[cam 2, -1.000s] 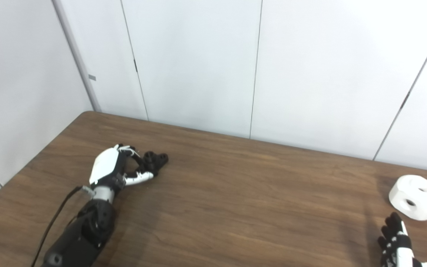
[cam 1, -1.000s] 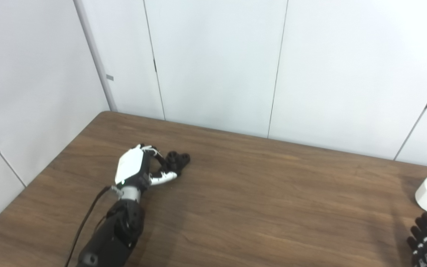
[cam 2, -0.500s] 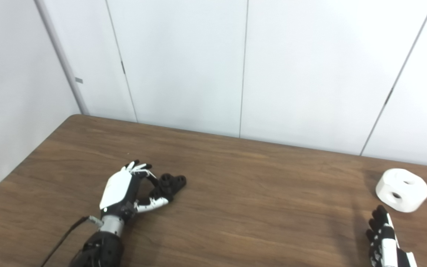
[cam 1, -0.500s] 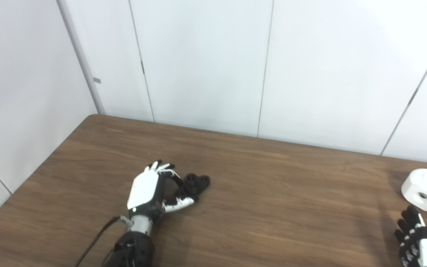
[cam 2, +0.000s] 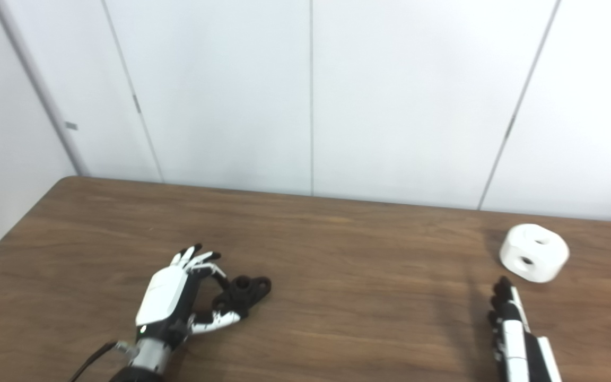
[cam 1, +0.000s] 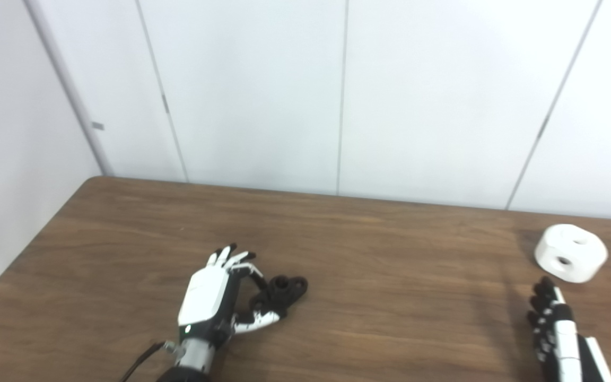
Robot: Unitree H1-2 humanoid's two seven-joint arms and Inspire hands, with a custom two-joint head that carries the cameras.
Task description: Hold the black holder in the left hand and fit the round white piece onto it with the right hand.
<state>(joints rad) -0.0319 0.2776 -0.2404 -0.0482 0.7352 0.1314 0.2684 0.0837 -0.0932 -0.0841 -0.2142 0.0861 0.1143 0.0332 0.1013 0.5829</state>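
Now, on the left I have my left hand (cam 1: 211, 302) cupped at the holder (cam 1: 282, 291), fingers spread above and thumb below it, gripping it between thumb and index finger, so the holder moves along with the hand. Over on the right, the white piece (cam 1: 570, 253) sits near the far edge, and my right hand (cam 1: 555, 326) lies just short of it, fingers straight and together, holding nothing, lined up to reach.

Both arms are cut off at the bottom edge; the left hand (cam 1: 211, 302) hides part of the black holder (cam 1: 282, 292).
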